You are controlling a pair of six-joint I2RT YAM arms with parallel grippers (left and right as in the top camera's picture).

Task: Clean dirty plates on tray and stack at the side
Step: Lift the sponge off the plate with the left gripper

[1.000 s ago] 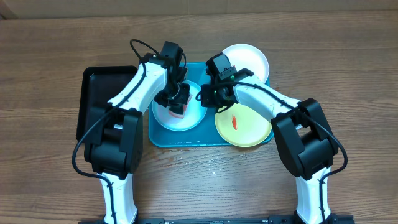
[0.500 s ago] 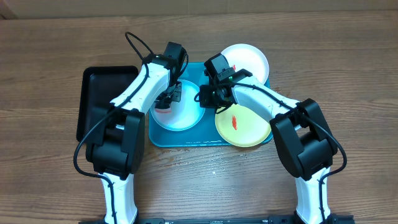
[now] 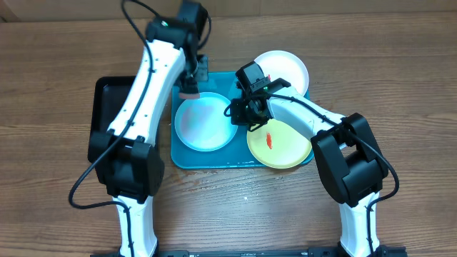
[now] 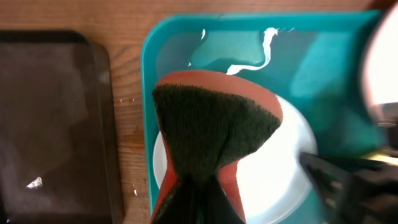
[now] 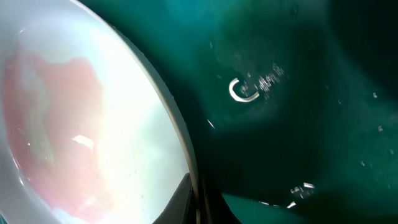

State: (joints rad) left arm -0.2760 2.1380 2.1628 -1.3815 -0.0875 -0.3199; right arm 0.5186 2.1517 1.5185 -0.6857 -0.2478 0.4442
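A: Counting?
B: Three are lying on one turquoise tray [image 3: 214, 158]: light-blue plate [image 3: 206, 125], white plate [image 3: 285, 68], yellow-green plate [image 3: 289, 148].
A: Changing?
B: Left gripper [image 3: 193, 80], pinching one sponge [image 4: 211, 124], is now hovering upper-centre, lifted off the light-blue plate. Right gripper [image 3: 239, 113] is staying at its rim; I cannot tell its grip.

- We've got the tray [image 3: 187, 153] in turquoise, glossy with wet highlights.
- The light-blue plate [image 3: 206, 123] shows us a paler centre.
- The white plate [image 3: 285, 68] reads white with a red mark.
- The yellow-green plate [image 3: 285, 151] carries a red smear [image 3: 269, 140].
- Our sponge [image 4: 211, 124]: dark green face, terracotta rim.
- The smaller tray [image 3: 107, 107] is black; the table [image 3: 57, 64] is brown wood grain.
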